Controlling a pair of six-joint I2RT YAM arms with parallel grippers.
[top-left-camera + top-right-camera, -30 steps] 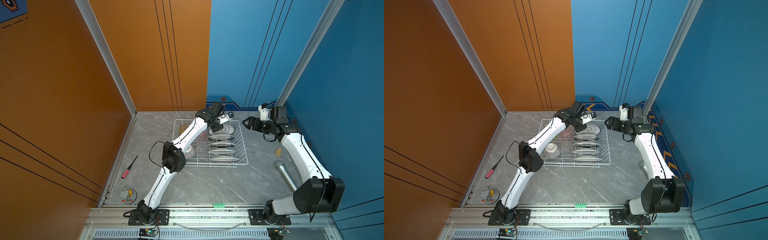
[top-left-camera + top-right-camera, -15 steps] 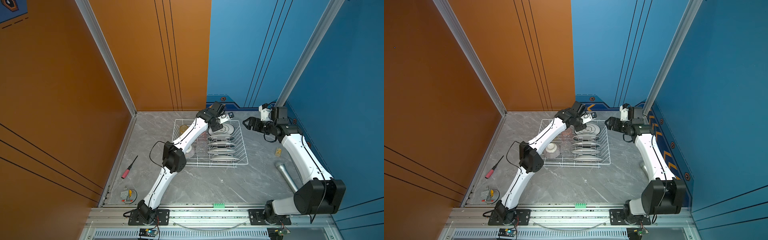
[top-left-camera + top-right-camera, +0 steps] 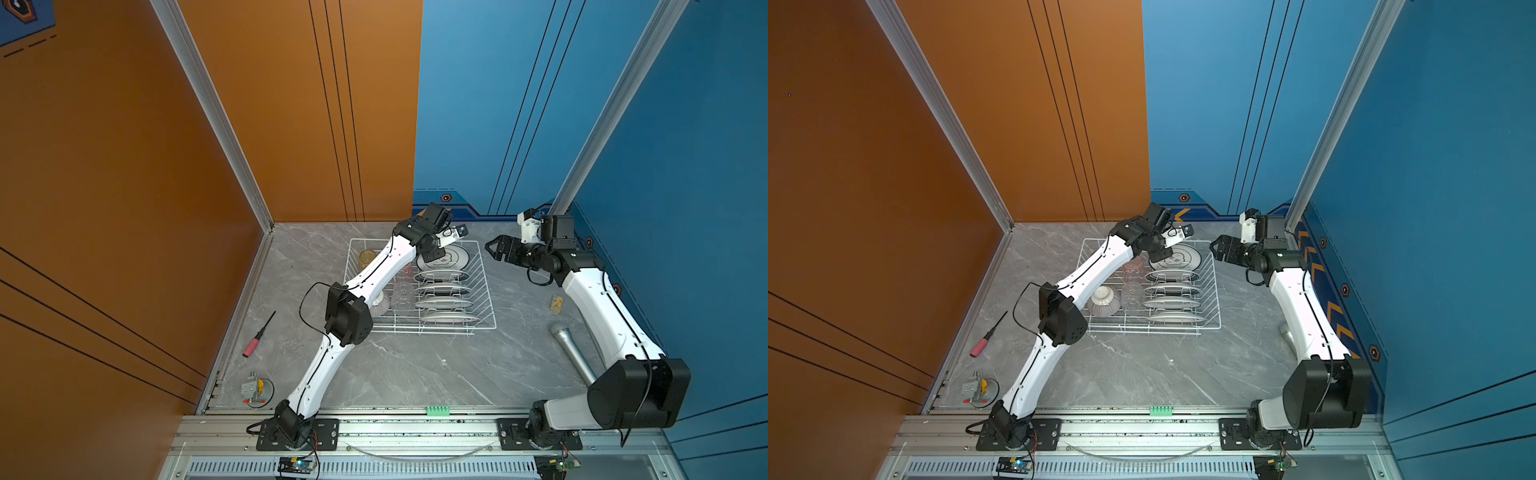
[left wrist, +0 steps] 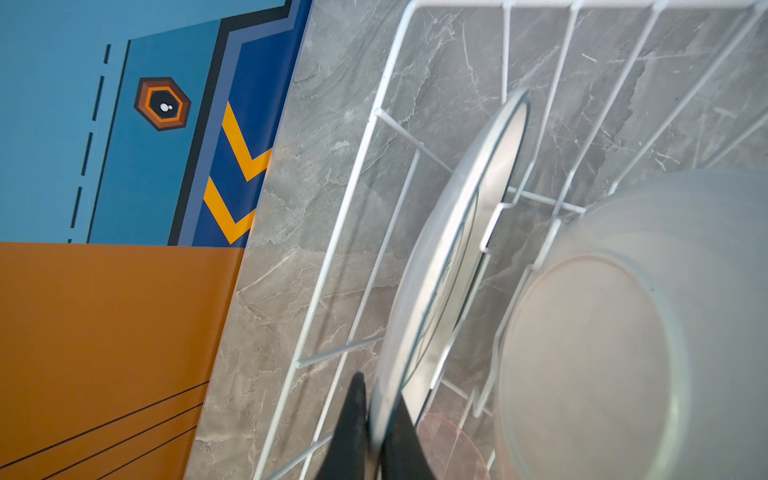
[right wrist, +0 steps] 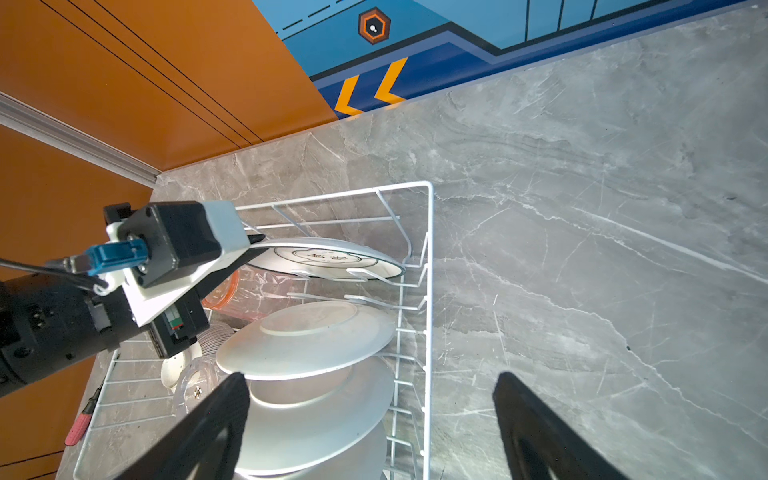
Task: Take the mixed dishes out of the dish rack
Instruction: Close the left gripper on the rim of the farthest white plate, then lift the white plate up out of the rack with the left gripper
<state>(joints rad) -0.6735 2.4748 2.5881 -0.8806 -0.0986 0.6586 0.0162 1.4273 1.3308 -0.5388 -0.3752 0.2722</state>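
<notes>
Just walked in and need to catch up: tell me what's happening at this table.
The left gripper is shut on the rim of the rearmost plate, which leans in the dish rack. The right gripper hangs open beside the rack's far right corner, holding nothing. The other four plates stand in their slots, and the bowl and the pink, clear and yellow tumblers are also in the rack.

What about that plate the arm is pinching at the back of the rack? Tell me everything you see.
The plate is round, white, ceramic-looking, with a thin dark line round its rim and a dark line drawing in the centre. It leans back, face up, against the prongs at the far end of the dish rack. The left gripper has its jaws shut on its edge.
</notes>
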